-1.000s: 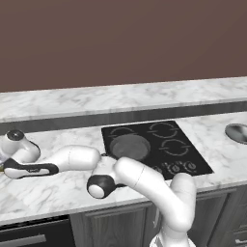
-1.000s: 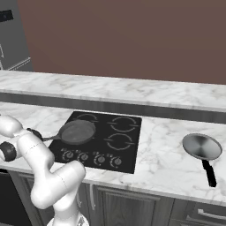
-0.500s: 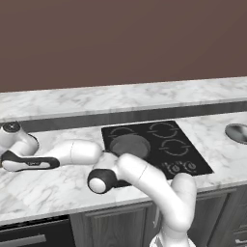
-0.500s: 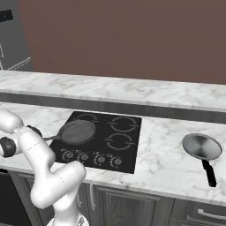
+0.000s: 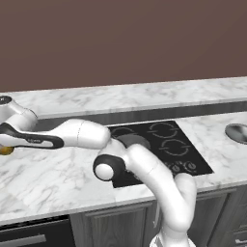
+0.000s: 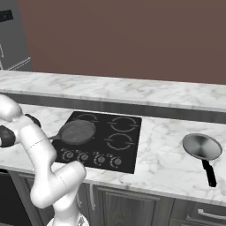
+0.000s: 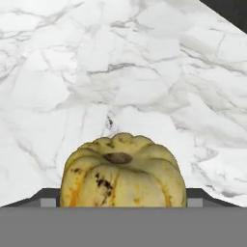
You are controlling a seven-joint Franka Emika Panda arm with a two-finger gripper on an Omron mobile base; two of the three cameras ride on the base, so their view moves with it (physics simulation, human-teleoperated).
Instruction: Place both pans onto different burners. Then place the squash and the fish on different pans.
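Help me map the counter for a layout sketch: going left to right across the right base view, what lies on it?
Dark grey skillet on the cooktop's near-left burner → black cooktop → silver pan on the marble counter.

The robot's arm has swung further toward the left edge of the left base view. Its hand started near the lower left and is now higher up, at the far left edge. The hand now sits right over the squash (image 5: 6, 150) on the counter (image 5: 58, 178).
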